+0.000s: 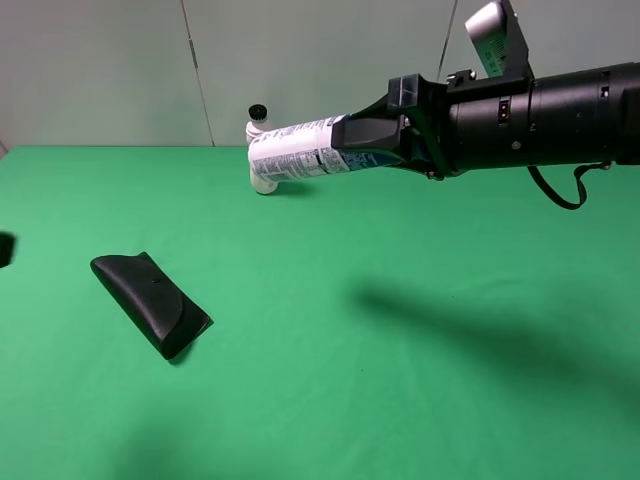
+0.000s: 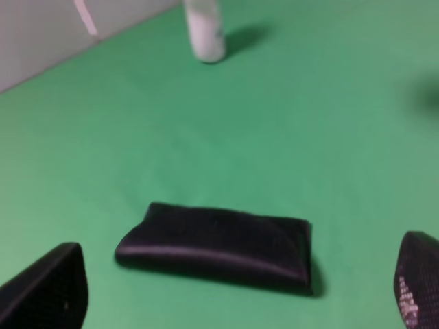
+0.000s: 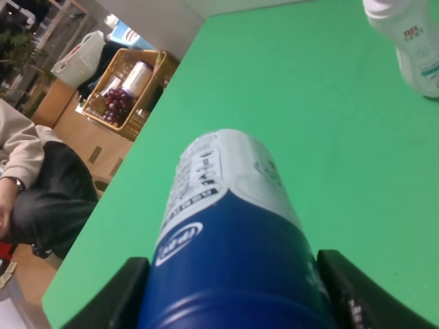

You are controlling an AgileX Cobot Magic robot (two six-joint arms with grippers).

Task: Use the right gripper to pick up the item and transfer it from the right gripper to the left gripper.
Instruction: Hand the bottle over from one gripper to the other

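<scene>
Can (image 1: 300, 155) is held clear of the green counter (image 1: 400, 400) by the right gripper (image 1: 372, 143), whose fingers (image 3: 346, 284) are closed against the blue upper body from both sides. It is carried lying nearly level, slightly tilted, with its white printed lower end pointed toward the left of the high view. The cap end is hidden behind the fingers. In the right wrist view the can (image 3: 233, 226) is seen filling the gap between the two black fingers, blue section nearest the camera and white label beyond it. A dark shadow (image 1: 480, 330) is cast on the counter below the arm.

A small white bottle (image 1: 266, 180) with a black cap is seen standing upright at the far edge of the counter, just behind the can's white end in the high view; whether the two touch cannot be told. A flat black case (image 1: 150, 303) is laid on the counter well to the left, apart from both.

The left gripper (image 2: 236, 284) is held above that case (image 2: 219, 247), its fingers (image 2: 51, 288) spread wide with nothing grasped between them. Only a dark sliver is shown at the left border of the high view.
</scene>
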